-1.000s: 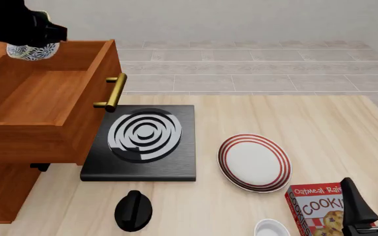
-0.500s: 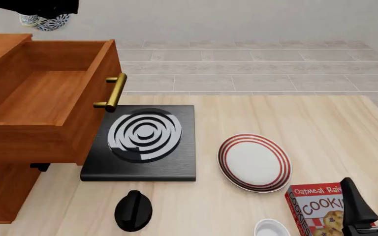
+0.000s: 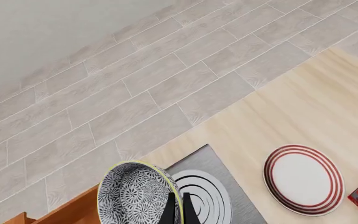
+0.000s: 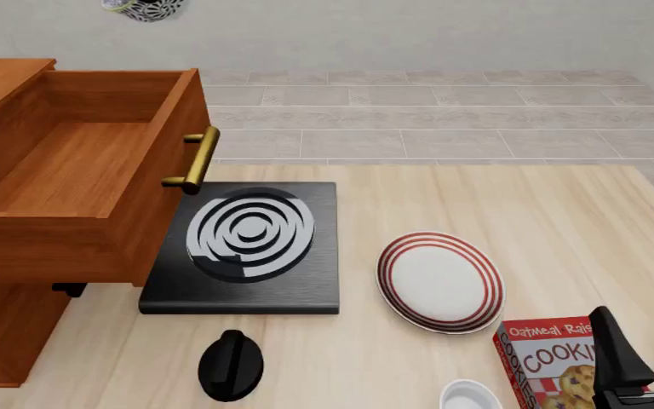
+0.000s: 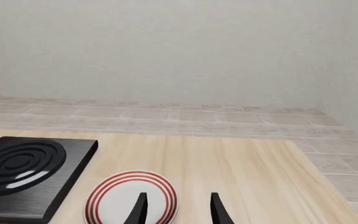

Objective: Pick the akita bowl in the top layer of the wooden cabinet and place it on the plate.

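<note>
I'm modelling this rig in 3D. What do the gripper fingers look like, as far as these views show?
The right gripper has plain matte black fingers, slim and tapering to blunt tips. The left gripper shows two thin black blades. No cables, markings or sleeves show.

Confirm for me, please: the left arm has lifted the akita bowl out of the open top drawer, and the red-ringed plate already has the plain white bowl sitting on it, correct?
Not quite: the plate is bare, as the front view shows; the plain white bowl sits apart from it at the table's near edge. The rest holds: the akita bowl is in the left gripper, above the open top drawer.
</note>
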